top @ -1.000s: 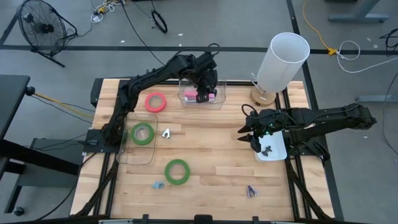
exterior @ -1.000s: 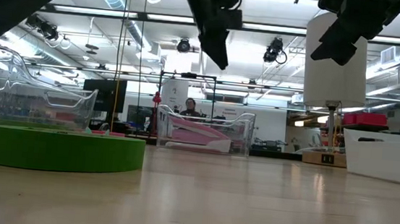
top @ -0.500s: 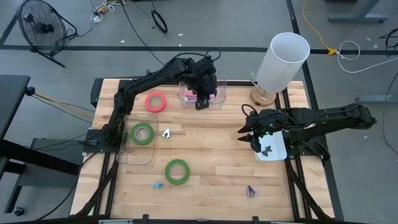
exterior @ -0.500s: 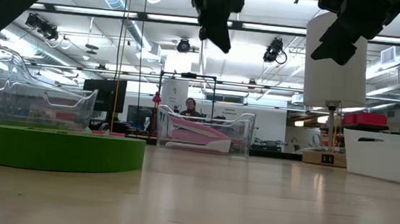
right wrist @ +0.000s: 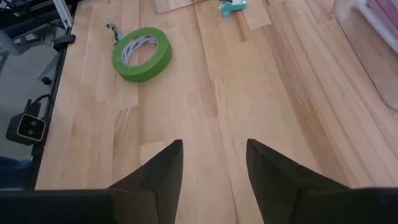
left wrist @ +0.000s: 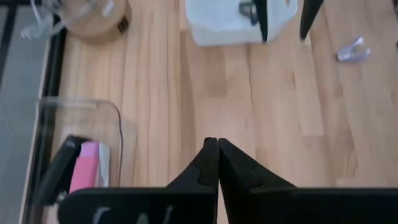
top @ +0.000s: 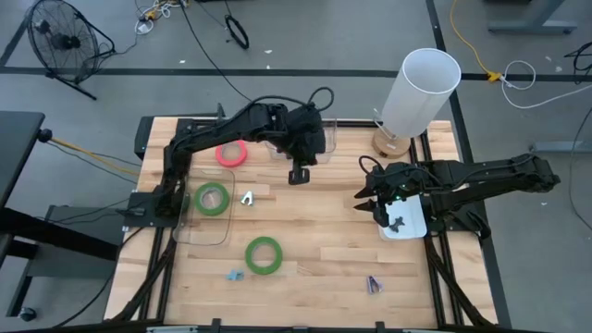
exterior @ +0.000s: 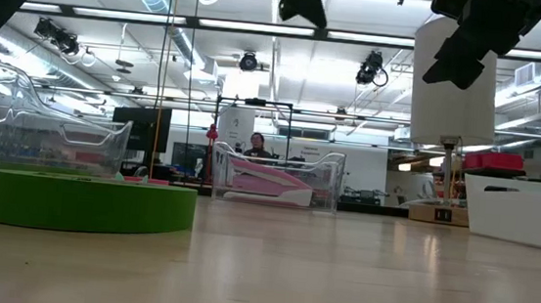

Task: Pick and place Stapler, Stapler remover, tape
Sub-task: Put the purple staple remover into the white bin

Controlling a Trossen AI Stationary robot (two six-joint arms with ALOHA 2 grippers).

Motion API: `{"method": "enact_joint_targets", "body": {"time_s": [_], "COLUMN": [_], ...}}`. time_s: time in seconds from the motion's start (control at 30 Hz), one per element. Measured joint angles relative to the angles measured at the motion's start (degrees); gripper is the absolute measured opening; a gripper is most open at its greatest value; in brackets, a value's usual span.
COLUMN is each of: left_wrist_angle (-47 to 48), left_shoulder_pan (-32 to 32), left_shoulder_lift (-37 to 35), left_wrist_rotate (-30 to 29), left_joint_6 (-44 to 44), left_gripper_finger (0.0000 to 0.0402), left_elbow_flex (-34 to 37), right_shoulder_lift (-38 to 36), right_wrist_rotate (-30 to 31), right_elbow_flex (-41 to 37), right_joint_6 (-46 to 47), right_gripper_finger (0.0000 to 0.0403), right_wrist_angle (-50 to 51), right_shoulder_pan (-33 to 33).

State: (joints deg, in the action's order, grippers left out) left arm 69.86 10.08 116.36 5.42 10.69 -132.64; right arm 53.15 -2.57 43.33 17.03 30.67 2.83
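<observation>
I see the pink stapler [left wrist: 87, 171] lying in the clear bin [top: 326, 137] at the desk's [top: 314, 240] far edge, long axis along that edge. My left pincer [top: 298, 174] hangs beside it, fingers together, empty; right pincer [top: 377, 209] apart over the white tray [top: 409, 222].

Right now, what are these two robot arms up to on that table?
They are sorting desk supplies. A pink stapler lies in a clear bin at the table's far edge, and the left tool, shut and empty, hangs just in front of it. The right tool waits open beside a white tray. Two green tape rolls and a pink one lie on the table.
</observation>
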Motion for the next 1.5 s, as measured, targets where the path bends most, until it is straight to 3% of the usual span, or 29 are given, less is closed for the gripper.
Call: {"method": "enact_joint_targets", "body": {"time_s": [0.63,0.83,0.93,1.5], "left_wrist_angle": [-9.18,-6.15,-0.36,9.65], "left_shoulder_pan": [-8.83,-13.54,-14.43,-10.44], "left_shoulder_lift": [-0.16,-1.12,-2.15,-15.55], "left_wrist_rotate": [-3.75,-7.17,-9.17,-7.75], "left_joint_6": [-4.33,-3.31,-2.96,-2.52], "left_gripper_finger": [0.0001,0.0001,0.0001,0.0001], "left_elbow_flex": [0.00,0.02,0.00,0.00], "right_shoulder_lift": [0.02,0.02,0.02,0.03], "right_wrist_rotate": [-0.79,-4.16,-4.55,-4.54], "right_elbow_flex": [0.00,0.00,0.00,0.00], "right_joint_6": [-1.00,-1.00,-1.02,-1.19], "right_gripper_finger": [0.0176,0.0176,0.0176,0.0176], "right_wrist_angle": [0.02,0.40,0.49,0.90], "right_shoulder_pan": [0.00,0.02,0.03,0.02]}}
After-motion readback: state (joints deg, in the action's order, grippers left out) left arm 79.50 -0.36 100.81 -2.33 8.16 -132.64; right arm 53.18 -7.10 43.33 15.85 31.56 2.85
